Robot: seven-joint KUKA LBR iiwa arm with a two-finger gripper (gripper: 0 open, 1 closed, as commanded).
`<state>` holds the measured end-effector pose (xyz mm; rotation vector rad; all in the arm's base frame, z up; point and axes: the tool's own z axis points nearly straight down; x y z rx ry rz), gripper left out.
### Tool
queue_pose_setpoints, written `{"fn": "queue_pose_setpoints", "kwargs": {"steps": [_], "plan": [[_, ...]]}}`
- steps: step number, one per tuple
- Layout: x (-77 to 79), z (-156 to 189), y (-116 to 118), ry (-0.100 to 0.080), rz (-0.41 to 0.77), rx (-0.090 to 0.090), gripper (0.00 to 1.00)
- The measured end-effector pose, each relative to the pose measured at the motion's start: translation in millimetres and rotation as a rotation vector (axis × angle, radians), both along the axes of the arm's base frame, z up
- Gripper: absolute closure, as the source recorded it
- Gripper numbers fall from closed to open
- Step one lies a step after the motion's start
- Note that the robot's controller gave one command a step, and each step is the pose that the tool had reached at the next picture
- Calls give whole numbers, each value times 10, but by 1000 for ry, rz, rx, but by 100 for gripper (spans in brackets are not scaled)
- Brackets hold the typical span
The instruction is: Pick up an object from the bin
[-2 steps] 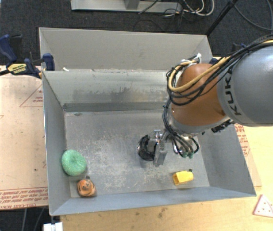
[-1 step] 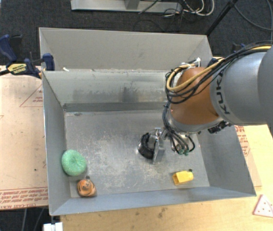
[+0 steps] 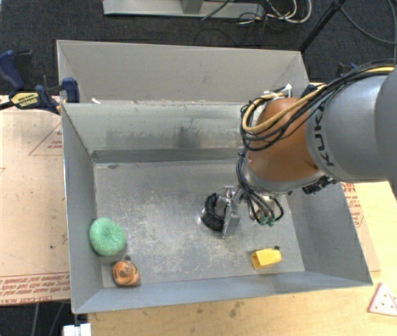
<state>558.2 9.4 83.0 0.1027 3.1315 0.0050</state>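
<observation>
Reaching in from the right, the arm (image 3: 366,124) holds its gripper (image 3: 226,219) low over the floor of the grey metal bin (image 3: 163,208), slightly right of the floor's centre. An orange cover (image 3: 282,145) and looped cables (image 3: 265,117) sit on the wrist above the gripper. 1 small dark object (image 3: 212,212), black and irregular in shape, lies at the gripper's left side, touching it or just beside it; which of the 2 cannot be told. Whether the jaws stand apart or together cannot be told, nor whether the dark object is between them. 3 other items lie on the floor. 1 yellow block (image 3: 265,258) is near the front wall, below and right of the gripper. 1 round green ball (image 3: 107,236) lies by the left wall, well apart from the gripper. 1 small orange-brown object (image 3: 125,273) sits in the front left corner, just beside the green ball.
</observation>
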Motion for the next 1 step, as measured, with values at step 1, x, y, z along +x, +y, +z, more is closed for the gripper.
{"fn": "queue_pose_setpoints", "kwargs": {"steps": [1], "plan": [[157,1994,-175,8,-7,-2,100]]}}
